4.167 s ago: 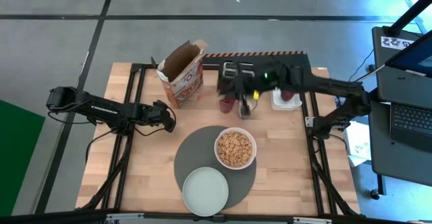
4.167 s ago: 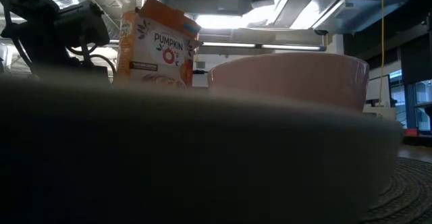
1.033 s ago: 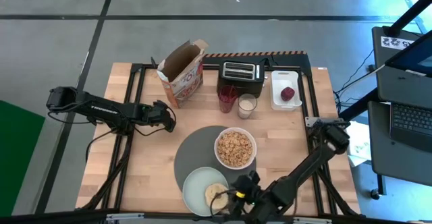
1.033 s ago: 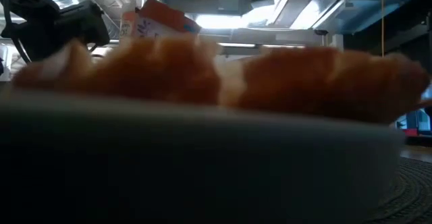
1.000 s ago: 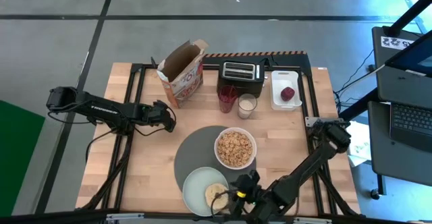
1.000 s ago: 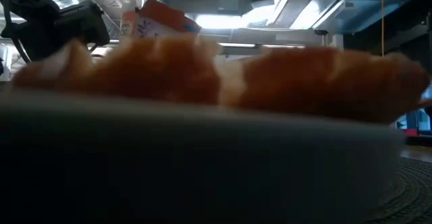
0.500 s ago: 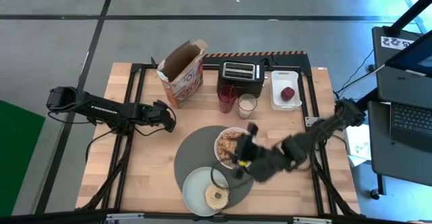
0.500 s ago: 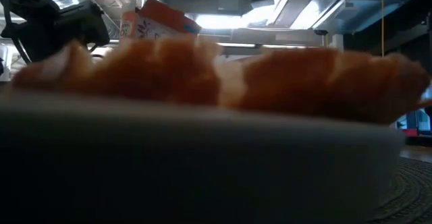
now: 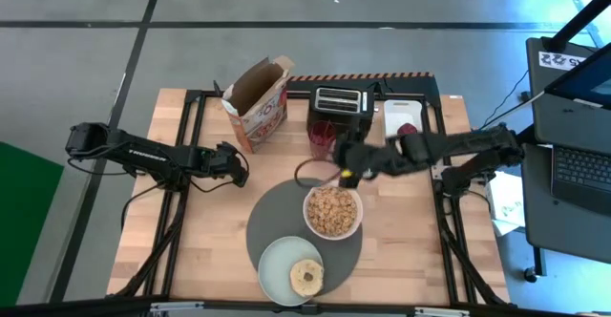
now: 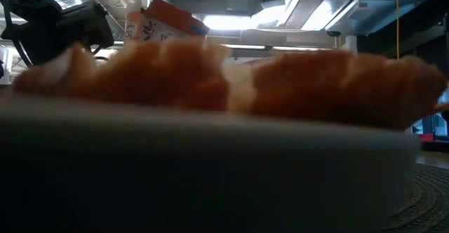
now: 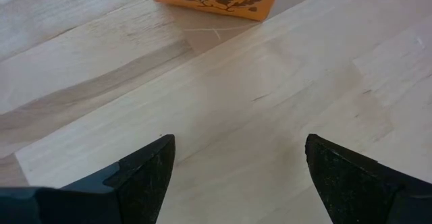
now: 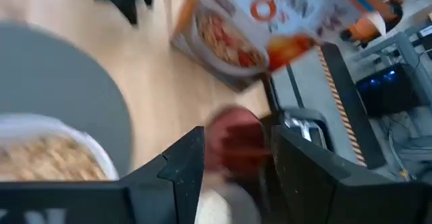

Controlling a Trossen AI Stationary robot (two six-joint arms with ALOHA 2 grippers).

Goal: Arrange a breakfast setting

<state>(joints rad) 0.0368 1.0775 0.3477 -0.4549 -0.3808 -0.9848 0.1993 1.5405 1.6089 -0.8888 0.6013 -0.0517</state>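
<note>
The round dark-grey placemat [image 9: 277, 223] lies at the table's near middle. On it stands the white bowl [image 9: 332, 211], full of cereal. The pale mint plate [image 9: 283, 260] overlaps its near edge and carries a bagel [image 9: 306, 277]; the low view shows the plate's rim [image 10: 210, 163] and the bagel [image 10: 231, 78] close up. My right gripper [image 9: 341, 172] hovers open just beyond the bowl's far rim, next to a red cup [image 9: 322, 139], which shows blurred between its fingers [image 12: 236, 146]. My left gripper [image 9: 239, 171] waits open over bare wood at the table's left [image 11: 237, 140].
An open cereal box [image 9: 258, 102], a black toaster [image 9: 341, 107] and a white tray [image 9: 406, 121] holding a red thing stand along the far edge. Bare wood lies to the right of the placemat and at the near left.
My right gripper has drawn away from the plate at the near edge, risen and swung toward the far edge, passing over the bowl to the red cup. The bagel stays lying on the plate.
</note>
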